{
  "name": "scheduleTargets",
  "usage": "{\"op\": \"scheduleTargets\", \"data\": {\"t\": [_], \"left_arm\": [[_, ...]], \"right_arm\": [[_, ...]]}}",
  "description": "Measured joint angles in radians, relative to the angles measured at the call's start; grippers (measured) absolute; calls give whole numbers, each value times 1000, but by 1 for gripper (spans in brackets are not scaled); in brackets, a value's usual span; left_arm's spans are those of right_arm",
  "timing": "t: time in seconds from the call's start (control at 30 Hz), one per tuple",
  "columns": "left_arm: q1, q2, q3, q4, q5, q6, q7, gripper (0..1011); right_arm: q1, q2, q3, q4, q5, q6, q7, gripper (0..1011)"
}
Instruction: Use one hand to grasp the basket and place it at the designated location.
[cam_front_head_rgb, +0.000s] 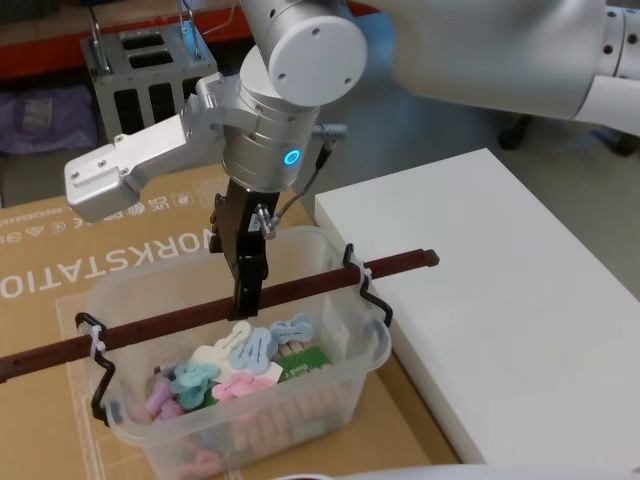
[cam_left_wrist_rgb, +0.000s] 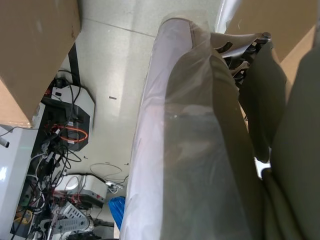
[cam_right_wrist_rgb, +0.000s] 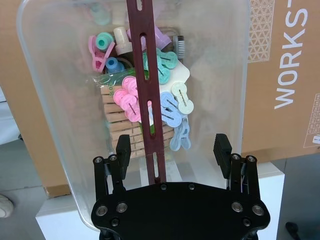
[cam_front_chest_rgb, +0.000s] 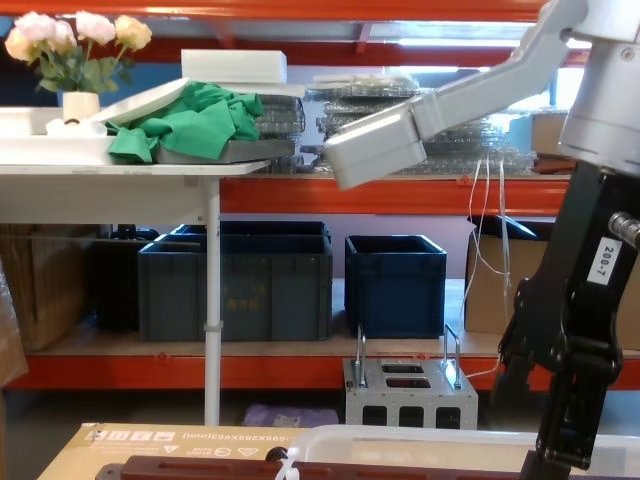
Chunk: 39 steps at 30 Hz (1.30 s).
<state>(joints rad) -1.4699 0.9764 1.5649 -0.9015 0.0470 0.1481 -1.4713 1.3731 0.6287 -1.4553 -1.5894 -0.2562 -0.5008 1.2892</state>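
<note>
A flat brown cardboard surface (cam_front_head_rgb: 60, 290) with white printed lettering carries the load; its far edge also shows low in the chest view (cam_front_chest_rgb: 150, 440). The basket (cam_front_head_rgb: 340, 395) stands directly on it, towards its right-hand side. Just beside the cardboard on the right is a white tabletop (cam_front_head_rgb: 500, 300), whose near corner is close to the basket's right end.

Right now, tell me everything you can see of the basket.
The basket is a translucent whitish plastic tub, upright on a cardboard box beside a white table. A reddish-brown slotted bar handle crosses its top on black wire hooks, with a white zip tie. Pastel clips and wooden pegs lie inside. The open right claw straddles the handle without touching.
</note>
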Motion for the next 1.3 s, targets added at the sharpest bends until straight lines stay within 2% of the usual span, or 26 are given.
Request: {"op": "scheduleTargets", "data": {"t": [0.77, 1.3], "left_arm": [[0, 0, 0, 0, 0, 0, 0, 0], [0, 0, 0, 0, 0, 0, 0, 0]], "right_arm": [[14, 80, 54, -73, 30, 7, 18, 1001], [7, 90, 67, -87, 32, 5, 25, 1001]]}}
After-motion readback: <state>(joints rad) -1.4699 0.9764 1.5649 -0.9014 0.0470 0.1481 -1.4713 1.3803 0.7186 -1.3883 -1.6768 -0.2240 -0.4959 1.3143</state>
